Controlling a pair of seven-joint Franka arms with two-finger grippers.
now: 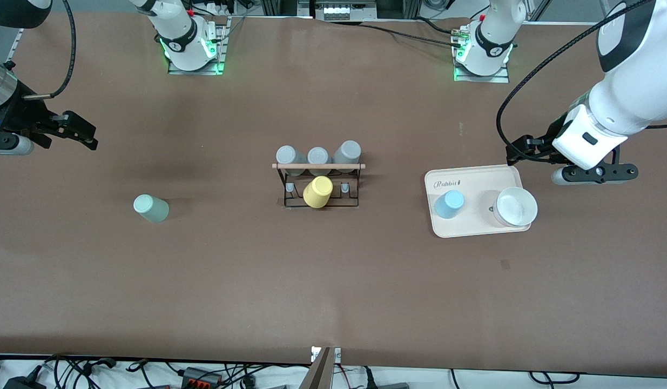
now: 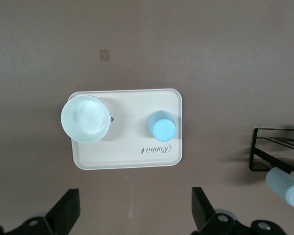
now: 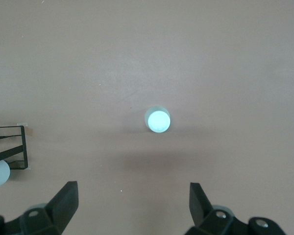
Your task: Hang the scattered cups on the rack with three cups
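Standing upside down, base up, on bare table toward the right arm's end: pale sage-green cup [image 1: 150, 208] [image 3: 158, 120]. Sitting inverted on a cream tray [image 1: 476, 229] [image 2: 127, 161] toward the left arm's end: light blue cup [image 1: 449, 204] [image 2: 162, 126]. Standing mid-table: black wire rack [image 1: 318, 183] with wooden top rod, carrying three grey cups [image 1: 317, 157] and one yellow.

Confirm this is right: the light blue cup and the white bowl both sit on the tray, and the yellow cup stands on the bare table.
Not quite. The yellow cup is on the rack, as the front view shows. The light blue cup and white bowl do sit on the tray.
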